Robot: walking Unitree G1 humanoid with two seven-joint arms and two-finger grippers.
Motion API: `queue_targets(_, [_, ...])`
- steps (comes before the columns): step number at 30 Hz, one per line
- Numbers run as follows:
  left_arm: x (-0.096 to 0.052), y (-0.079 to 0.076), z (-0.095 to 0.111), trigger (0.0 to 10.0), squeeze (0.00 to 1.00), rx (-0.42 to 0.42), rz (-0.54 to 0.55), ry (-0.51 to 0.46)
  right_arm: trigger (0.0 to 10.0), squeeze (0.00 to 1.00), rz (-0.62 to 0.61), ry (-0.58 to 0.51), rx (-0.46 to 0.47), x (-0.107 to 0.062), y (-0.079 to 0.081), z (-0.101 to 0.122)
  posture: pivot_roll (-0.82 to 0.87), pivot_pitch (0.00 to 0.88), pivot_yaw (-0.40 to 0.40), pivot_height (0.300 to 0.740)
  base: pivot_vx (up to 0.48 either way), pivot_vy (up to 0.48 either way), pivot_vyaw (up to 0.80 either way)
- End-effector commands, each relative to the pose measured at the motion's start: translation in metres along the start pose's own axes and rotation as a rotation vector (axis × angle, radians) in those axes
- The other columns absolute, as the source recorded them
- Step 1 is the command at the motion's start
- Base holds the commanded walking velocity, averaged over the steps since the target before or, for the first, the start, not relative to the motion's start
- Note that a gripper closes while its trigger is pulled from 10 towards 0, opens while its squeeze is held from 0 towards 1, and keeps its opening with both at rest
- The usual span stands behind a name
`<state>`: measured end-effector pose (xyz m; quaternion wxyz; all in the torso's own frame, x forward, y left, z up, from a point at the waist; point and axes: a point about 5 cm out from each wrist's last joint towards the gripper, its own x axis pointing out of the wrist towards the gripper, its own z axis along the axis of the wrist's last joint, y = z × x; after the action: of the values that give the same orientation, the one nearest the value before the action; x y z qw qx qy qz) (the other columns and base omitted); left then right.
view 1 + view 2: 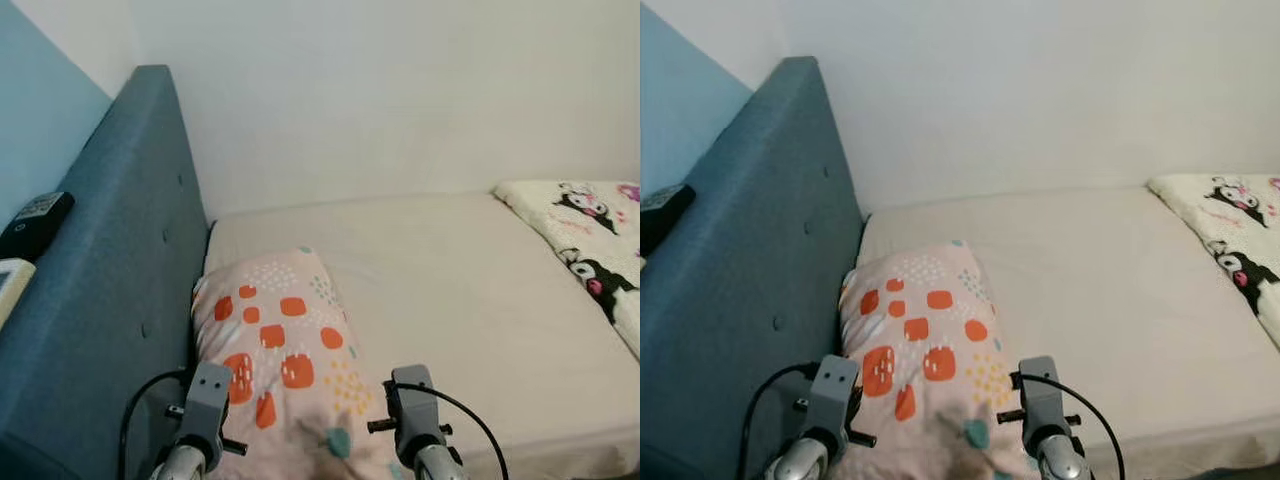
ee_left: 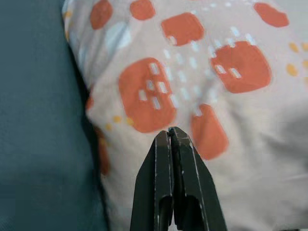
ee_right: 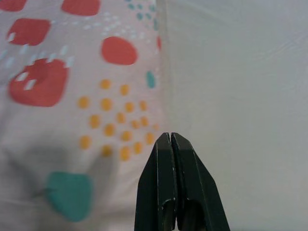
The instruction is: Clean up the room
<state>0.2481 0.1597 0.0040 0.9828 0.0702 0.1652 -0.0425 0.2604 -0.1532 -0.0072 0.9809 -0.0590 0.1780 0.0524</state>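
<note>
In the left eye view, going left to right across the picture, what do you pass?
Black remote → blue headboard → patterned pillow → bare mattress → cartoon-print blanket.

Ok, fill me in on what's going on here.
The robot stands at the side of a bed, looking down at a patterned pillow that lies against the blue headboard. Both arms reach over it: the left gripper hovers above the pillow's orange patches, the right gripper above its edge near the bare sheet. Both are shut and hold nothing. A cartoon-print blanket lies further along the bed.
</note>
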Motion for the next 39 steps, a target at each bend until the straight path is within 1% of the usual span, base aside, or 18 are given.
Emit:
queue_targets(1, [-0.002, -0.005, -0.003, 10.0, 0.0, 0.001, -0.015, 0.003, 10.0, 0.0, -0.012, 0.032, -0.008, -0.005, -0.004, -0.011, 0.0, 0.082, -0.013, 0.74, 0.0, -0.48, 0.0])
queue_targets(18, [-0.003, -0.001, -0.001, 10.0, 0.0, 0.001, -0.013, -0.008, 10.0, 0.0, -0.008, 0.021, -0.005, -0.004, -0.004, -0.009, 0.0, 0.091, -0.013, 0.74, 0.0, -0.48, 0.0])
queue_targets(25, [-0.002, -0.001, 0.0, 10.0, 0.0, 0.002, -0.029, -0.017, 10.0, 0.0, -0.014, 0.014, -0.004, -0.004, -0.004, -0.009, 0.0, 0.091, -0.01, 0.74, 0.0, -0.48, 0.0])
queue_targets(27, [-0.002, -0.001, 0.002, 10.0, 0.0, 0.016, -0.041, -0.026, 10.0, 0.0, -0.016, 0.01, -0.002, -0.004, -0.003, -0.008, 0.0, 0.09, -0.008, 0.74, 0.0, -0.48, 0.0])
queue_targets(31, [-0.001, -0.006, 0.007, 10.0, 0.0, 0.019, -0.076, -0.055, 10.0, 0.0, -0.017, 0.006, -0.002, -0.003, -0.004, -0.008, 0.0, 0.091, -0.008, 0.74, 0.0, 0.0, 0.0])
queue_targets(39, [-0.001, -0.007, 0.007, 10.0, 0.0, 0.024, -0.082, -0.041, 10.0, 0.0, -0.018, 0.001, -0.001, -0.003, -0.003, -0.007, 0.0, 0.092, -0.002, 0.74, 0.0, 0.48, 0.0])
